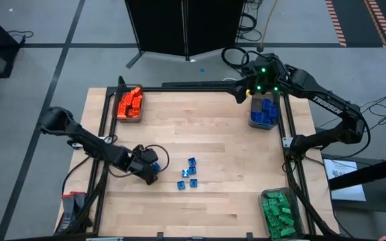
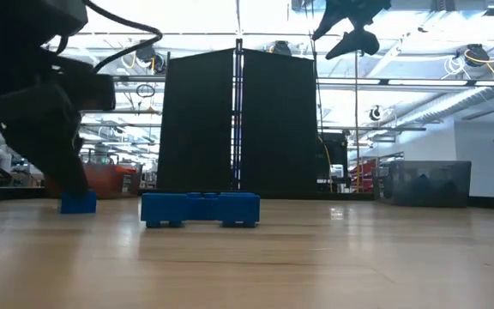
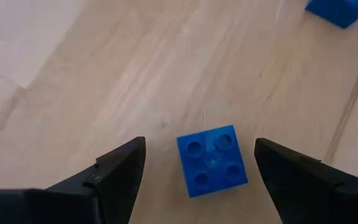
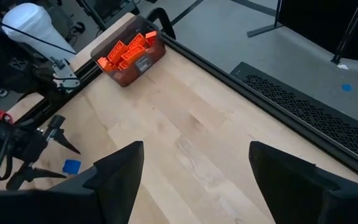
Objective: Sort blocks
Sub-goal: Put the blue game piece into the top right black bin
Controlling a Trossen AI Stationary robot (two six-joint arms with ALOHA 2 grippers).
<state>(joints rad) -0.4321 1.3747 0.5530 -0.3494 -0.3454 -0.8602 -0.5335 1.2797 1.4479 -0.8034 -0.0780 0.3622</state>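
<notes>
We see the left end effector (image 3: pixel 194 168) spread wide astride a small blue four-stud plastic brick (image 3: pixel 212 160) on the wooden bench (image 1: pixel 233 147); light, rigid and slick, we judge it best pinched across flat sides. The right end effector (image 4: pixel 194 165) hangs wide and empty above the blue-filled translucent bin (image 1: pixel 263 115).

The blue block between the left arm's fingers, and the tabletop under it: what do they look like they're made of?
Blue block: probably moulded plastic, going by its even saturated colour, smooth faces, crisp edges and four round studs on top. Tabletop: looks like light wood, with lengthwise grain streaks, plank seams and a matte or satin finish; solid or veneer cannot be told.
</notes>
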